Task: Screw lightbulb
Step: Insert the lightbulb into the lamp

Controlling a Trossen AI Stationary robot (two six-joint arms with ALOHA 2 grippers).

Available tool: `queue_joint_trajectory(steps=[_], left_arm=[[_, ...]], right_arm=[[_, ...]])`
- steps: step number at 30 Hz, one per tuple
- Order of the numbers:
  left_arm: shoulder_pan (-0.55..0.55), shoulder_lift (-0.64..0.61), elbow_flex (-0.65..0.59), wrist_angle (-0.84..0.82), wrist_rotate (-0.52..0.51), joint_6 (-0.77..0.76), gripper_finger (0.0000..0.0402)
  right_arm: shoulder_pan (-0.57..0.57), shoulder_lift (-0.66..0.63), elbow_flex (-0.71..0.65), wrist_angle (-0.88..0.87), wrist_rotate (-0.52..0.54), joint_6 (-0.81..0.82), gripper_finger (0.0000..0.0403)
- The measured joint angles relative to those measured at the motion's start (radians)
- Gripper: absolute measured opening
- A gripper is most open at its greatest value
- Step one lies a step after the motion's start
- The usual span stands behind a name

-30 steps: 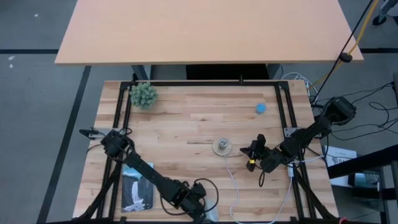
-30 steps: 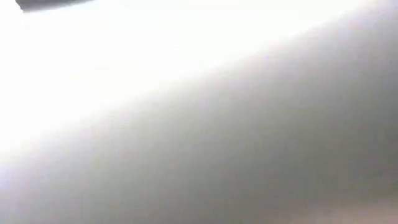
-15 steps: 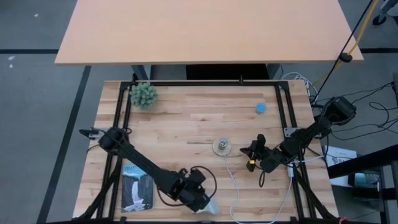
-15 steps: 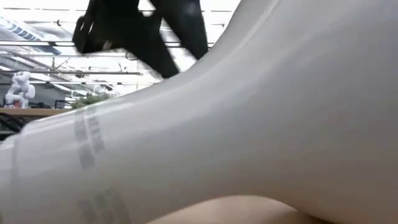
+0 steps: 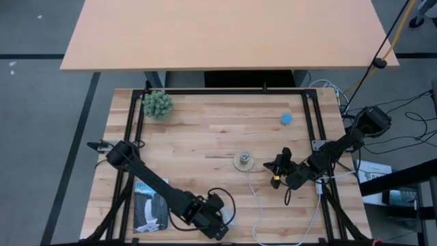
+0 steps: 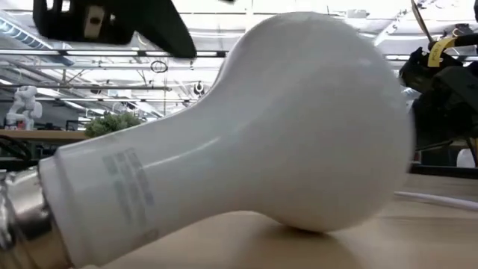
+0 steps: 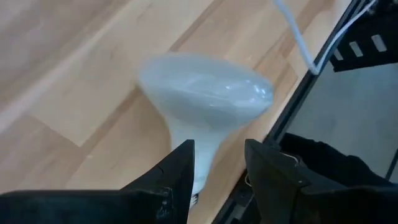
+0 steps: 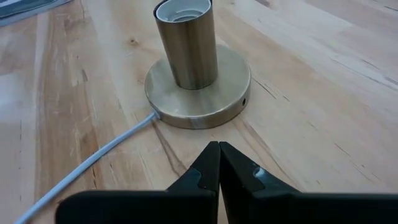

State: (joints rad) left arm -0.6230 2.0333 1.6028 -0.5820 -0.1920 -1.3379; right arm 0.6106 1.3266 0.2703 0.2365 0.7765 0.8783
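So the frosted white lightbulb (image 7: 205, 99) lies on its side at the wooden surface's (image 5: 205, 137) near edge; left tool (image 7: 217, 177), half open and empty, is above the bulb. Right tool (image 8: 218, 163) sits shut by the brass socket (image 8: 196, 68).

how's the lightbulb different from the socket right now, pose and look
The lightbulb lies on its side at the near table edge; the socket stands upright near the middle. The bulb is frosted white, the socket brushed metal with a white cord. The left gripper has its fingers above the bulb; the shut right gripper only points at the socket. Both rest on the wooden table.
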Motion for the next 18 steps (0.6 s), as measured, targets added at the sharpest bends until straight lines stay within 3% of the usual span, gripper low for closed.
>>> queue_joint_trajectory(steps=[10, 18], left_arm=[[0.002, 0.097, 0.002, 0.013, 0.039, -0.075, 0.0146], [0.057, 0.114, 0.006, -0.08, 0.017, -0.092, 0.0146]], right_arm=[[0.0, 0.0, 0.0, 0.003, 0.0, 0.0, 0.0], [0.0, 0.0, 0.0, 0.006, 0.0, 0.0, 0.0]])
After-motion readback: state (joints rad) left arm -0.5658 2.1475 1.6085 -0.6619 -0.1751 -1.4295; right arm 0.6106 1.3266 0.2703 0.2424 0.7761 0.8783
